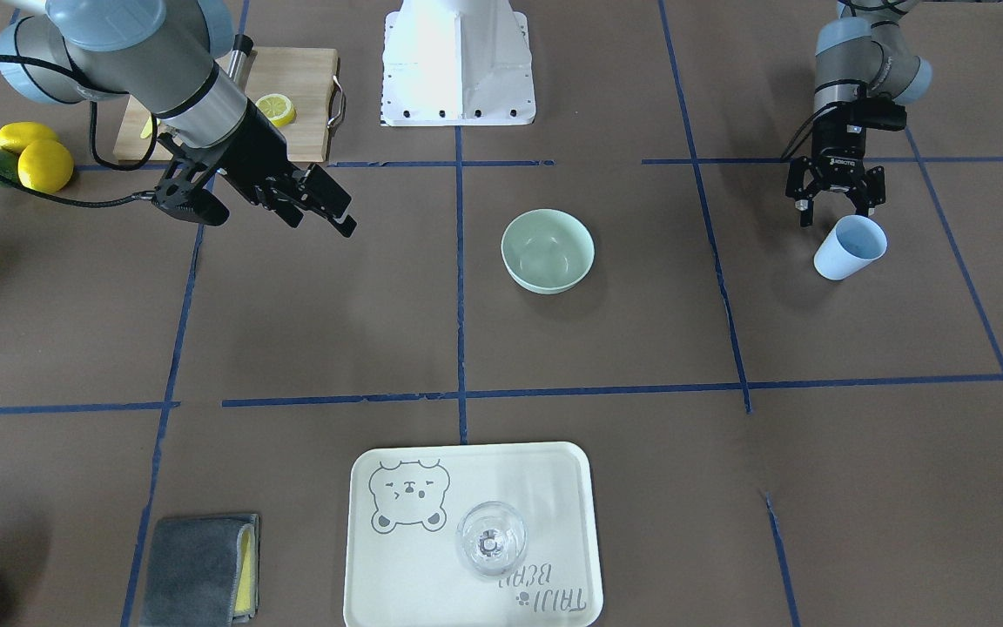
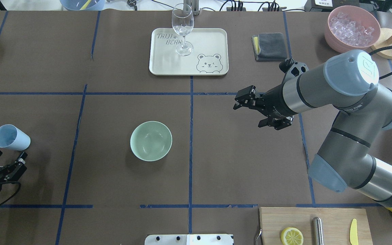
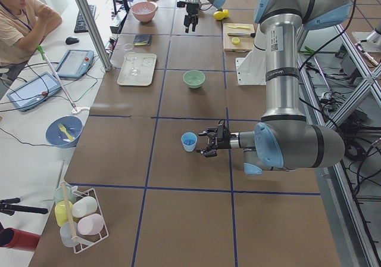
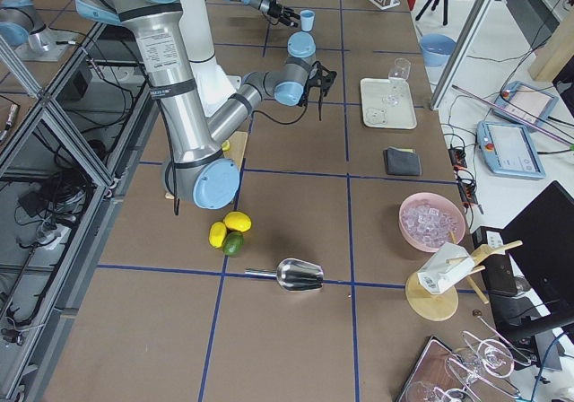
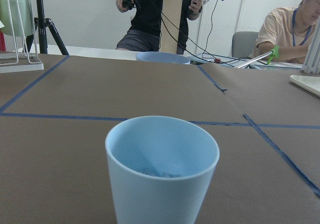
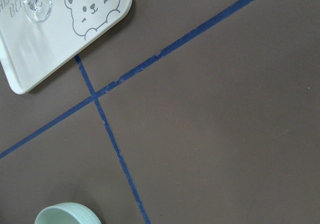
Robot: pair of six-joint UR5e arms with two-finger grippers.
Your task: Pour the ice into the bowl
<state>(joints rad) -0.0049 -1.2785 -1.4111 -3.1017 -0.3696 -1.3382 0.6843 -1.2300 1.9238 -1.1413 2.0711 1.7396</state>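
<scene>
bowl [image 2: 151, 141] waits mid-table, cup [image 2: 11, 137] near the left edge, well apart.
cup looks light, stiff, smooth: grip its wall mid-height. ice [image 5: 155, 173] lies low inside, loose, slippery. left claw [image 1: 834, 213] spread just beside it; right claw [image 2: 250, 114] spread, empty.

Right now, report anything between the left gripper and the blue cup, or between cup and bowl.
Nothing visible. The open left gripper sits right beside the blue cup; only bare table separates cup and bowl.
</scene>
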